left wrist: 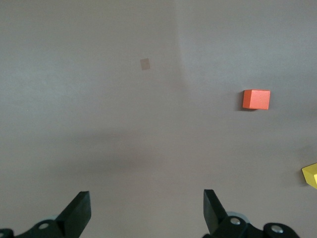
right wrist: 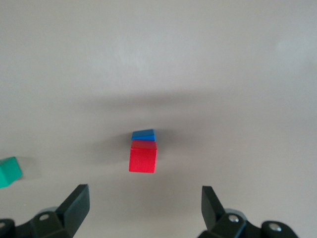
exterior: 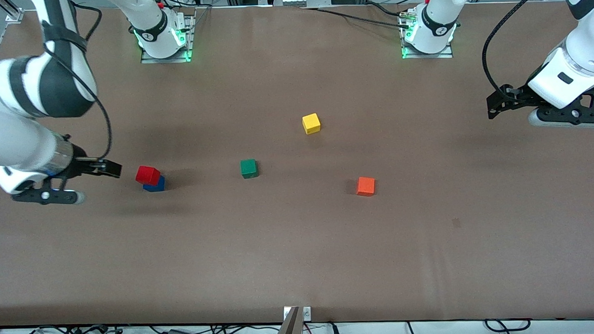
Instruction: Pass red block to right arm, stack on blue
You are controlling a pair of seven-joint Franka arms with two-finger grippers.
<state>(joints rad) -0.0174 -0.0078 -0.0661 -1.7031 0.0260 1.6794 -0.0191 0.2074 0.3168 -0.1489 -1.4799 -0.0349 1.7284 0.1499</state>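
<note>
The red block (exterior: 147, 175) sits on top of the blue block (exterior: 155, 185) toward the right arm's end of the table. In the right wrist view the red block (right wrist: 143, 156) covers most of the blue block (right wrist: 143, 134). My right gripper (exterior: 110, 168) is open and empty, up in the air beside the stack and apart from it. My left gripper (exterior: 496, 105) is open and empty, raised over the left arm's end of the table. Its fingers (left wrist: 78, 212) hold nothing.
A green cube (exterior: 248, 168) lies mid-table, a yellow cube (exterior: 311, 123) farther from the front camera, and an orange cube (exterior: 365, 186) toward the left arm's end. The orange cube (left wrist: 256, 99) and the yellow cube's edge (left wrist: 310, 174) show in the left wrist view. The green cube (right wrist: 9, 172) shows in the right wrist view.
</note>
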